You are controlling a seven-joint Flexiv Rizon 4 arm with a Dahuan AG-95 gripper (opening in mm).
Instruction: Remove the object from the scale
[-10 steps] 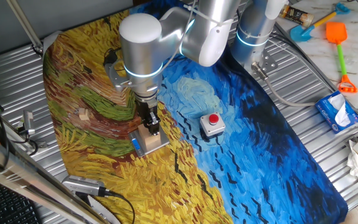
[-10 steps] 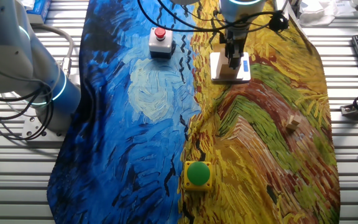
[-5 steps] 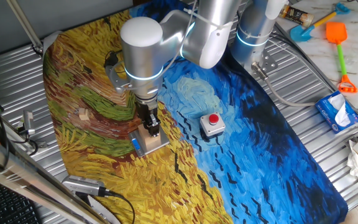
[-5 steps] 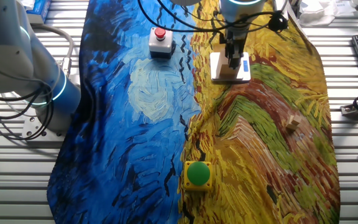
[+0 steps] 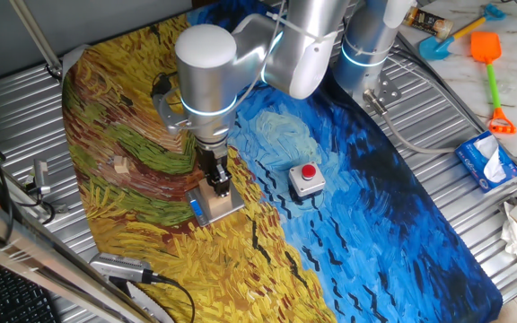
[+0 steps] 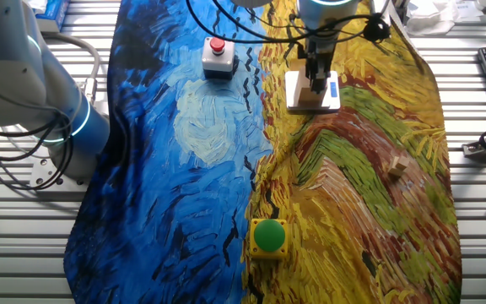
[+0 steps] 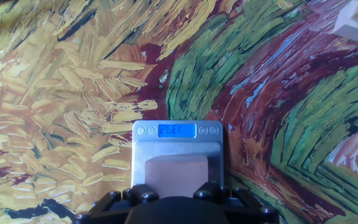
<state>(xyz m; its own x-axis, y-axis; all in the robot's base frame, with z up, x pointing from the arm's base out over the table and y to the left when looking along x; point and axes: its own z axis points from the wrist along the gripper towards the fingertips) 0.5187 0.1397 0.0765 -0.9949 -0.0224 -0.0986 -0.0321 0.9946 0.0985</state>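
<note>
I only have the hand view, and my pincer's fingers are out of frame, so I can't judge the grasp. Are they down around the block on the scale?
Observer: Yes. The pincer is down at the block, which sits on the scale. I cannot tell if it is clamped.
Operator: Anything nearby to avoid?
Observer: A grey box with a red button stands on the blue part of the cloth, apart from the scale, on the side away from its blue strip.
Operator: Anything else?
Observer: A green button sits far off, where the cloth's blue and yellow meet.
</note>
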